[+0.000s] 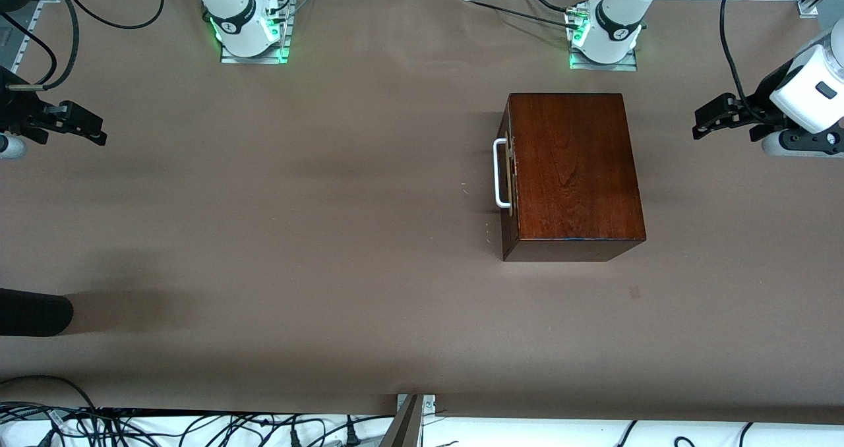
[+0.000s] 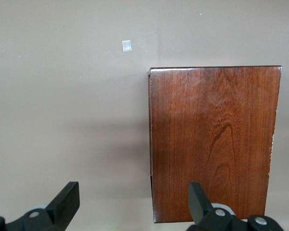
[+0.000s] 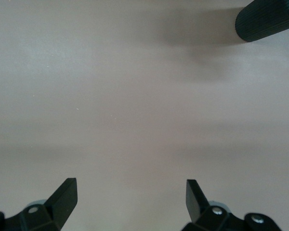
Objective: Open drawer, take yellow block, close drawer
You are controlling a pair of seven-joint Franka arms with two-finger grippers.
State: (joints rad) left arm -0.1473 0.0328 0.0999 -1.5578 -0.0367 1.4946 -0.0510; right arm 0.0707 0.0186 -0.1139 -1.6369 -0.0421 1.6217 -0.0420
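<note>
box (image 1: 577, 170) on table (image 1: 297, 236), toward left arm's end

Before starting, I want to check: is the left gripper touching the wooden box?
Apart. The front view shows the open left gripper over bare table, clear of the wooden box.

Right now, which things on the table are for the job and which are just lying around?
For the job:
- glossy reddish-brown wooden box, its drawer shut, white metal bar handle
- left gripper, open, at the left arm's end of the table
- right gripper, open, at the right arm's end
- no yellow block in sight

Just lying about:
- black ribbed cylinder
- small pale tape square
</note>
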